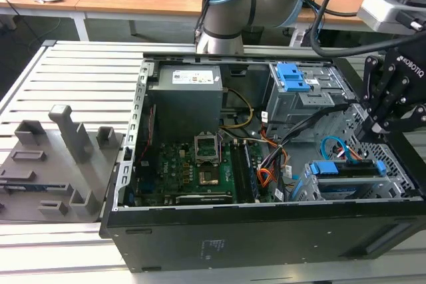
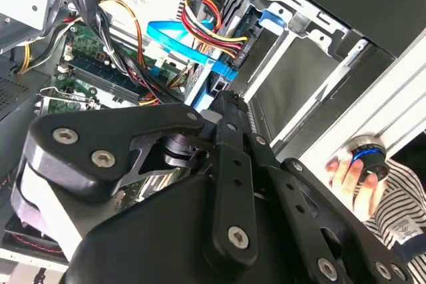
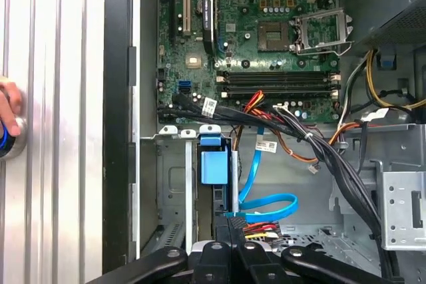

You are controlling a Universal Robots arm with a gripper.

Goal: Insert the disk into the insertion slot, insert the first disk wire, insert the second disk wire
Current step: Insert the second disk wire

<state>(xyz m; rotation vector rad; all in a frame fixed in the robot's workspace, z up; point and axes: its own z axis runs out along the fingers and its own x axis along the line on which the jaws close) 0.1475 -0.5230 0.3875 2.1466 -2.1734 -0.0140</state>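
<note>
The disk lies in the insertion slot, the low perforated cage at the exterior view's right; its blue tab faces the motherboard. My gripper hangs over the disk's rear end with its fingers pressed together. The second disk wire loops light blue above the cage, and its end runs down beside my fingertips. The first disk wire reaches the disk's end right beside my fingers. Its plug is partly hidden.
A taller cage with a blue latch stands behind the slot. A black cable bundle crosses between motherboard and cage. A person's hand rests on a round button outside the case. A grey fixture sits on the slatted table.
</note>
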